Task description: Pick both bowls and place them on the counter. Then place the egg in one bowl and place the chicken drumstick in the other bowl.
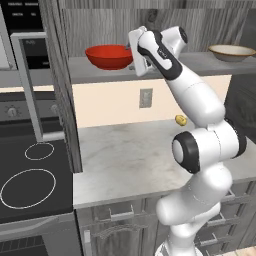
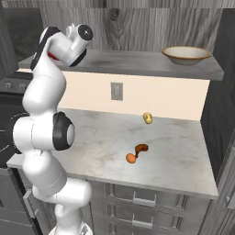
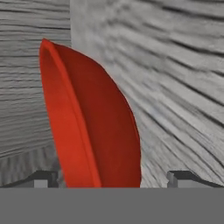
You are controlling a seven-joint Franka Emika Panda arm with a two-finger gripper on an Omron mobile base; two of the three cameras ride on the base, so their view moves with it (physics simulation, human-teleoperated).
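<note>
We see the red bowl (image 1: 108, 56) on the grey wood shelf (image 1: 100, 72), upper left in the left base view: glossy, plain, wide and shallow. In the hand view it only looks on edge, rim (image 3: 65, 96) running top to bottom, w/ the gripper (image 3: 113, 178) at its lower part. Fingertips (image 3: 41, 179) sit wide apart, one each side of the bowl, not closed on it; can't tell if they touch it. The arm's raised high, hand level w/ the shelf, just beside the bowl's right side. Further right, on the marbled counter (image 2: 174, 160): egg (image 2: 131, 158), small orange-tan, just beside the darker brown drumstick (image 2: 141, 148). Beige bowl (image 2: 186, 54), cream inside, stands on the shelf's right end.
</note>
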